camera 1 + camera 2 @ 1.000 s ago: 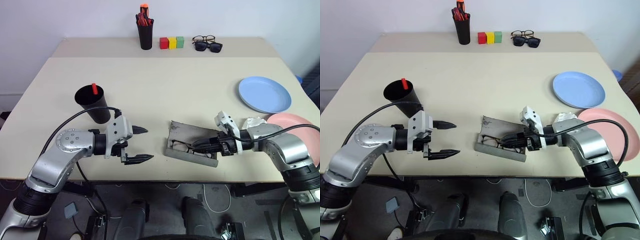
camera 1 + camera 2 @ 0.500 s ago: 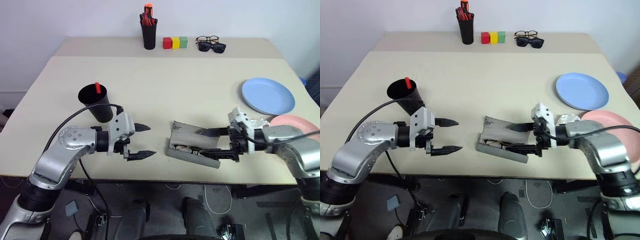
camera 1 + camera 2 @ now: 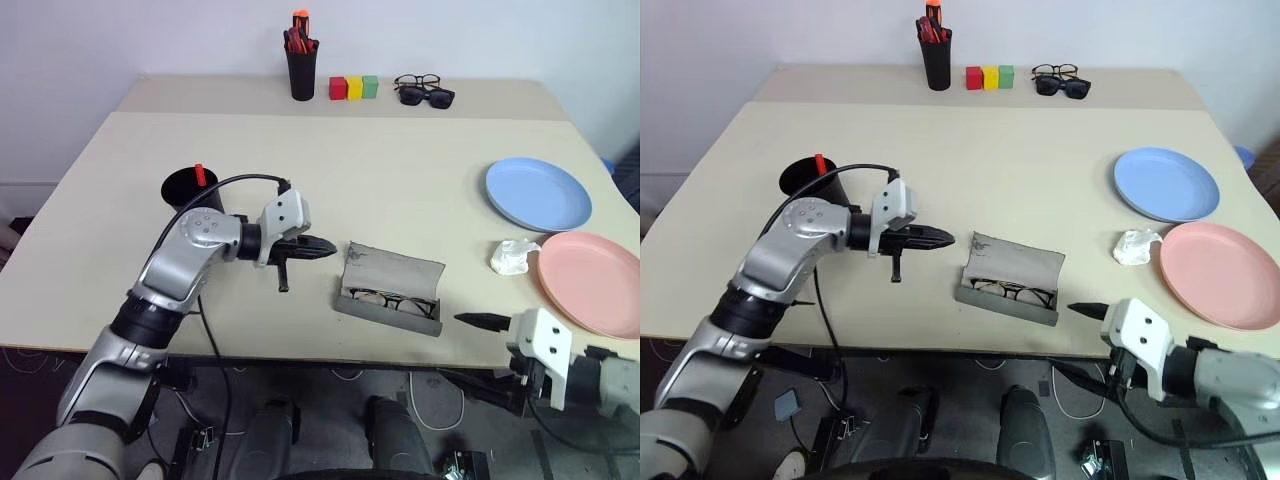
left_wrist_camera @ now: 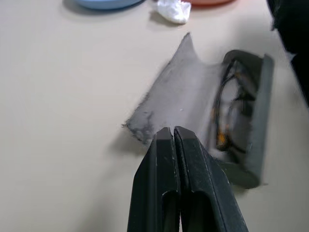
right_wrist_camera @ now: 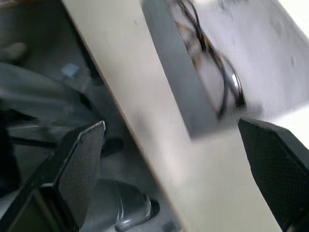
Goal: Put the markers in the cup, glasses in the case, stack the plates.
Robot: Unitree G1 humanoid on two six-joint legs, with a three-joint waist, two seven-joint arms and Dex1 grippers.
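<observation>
The grey case point(image 3: 385, 309) lies open near the table's front edge. Its lid point(image 4: 176, 98) is tilted back, and the wire-framed glasses point(image 3: 390, 299) rest inside. My left gripper point(image 3: 332, 248) is shut with nothing in it, and its tips sit just left of the lid's end. My right gripper point(image 3: 1080, 341) hangs open over the table's front edge, right of the case and holding nothing. The black cup point(image 3: 186, 190) stands behind my left arm with a red marker point(image 3: 199, 172) in it. At the right lie the blue plate point(image 3: 537, 193) and the pink plate point(image 3: 590, 283), side by side.
A crumpled white tissue point(image 3: 510, 257) lies between the case and the pink plate. Along the far edge stand a black pen holder point(image 3: 301, 68) with red and orange pens, three coloured blocks point(image 3: 350, 87), and sunglasses beside dark-framed spectacles point(image 3: 425, 91).
My left gripper has shut and moved right, up to the case lid. My right gripper has opened, left the case and drawn back to over the table's front edge.
</observation>
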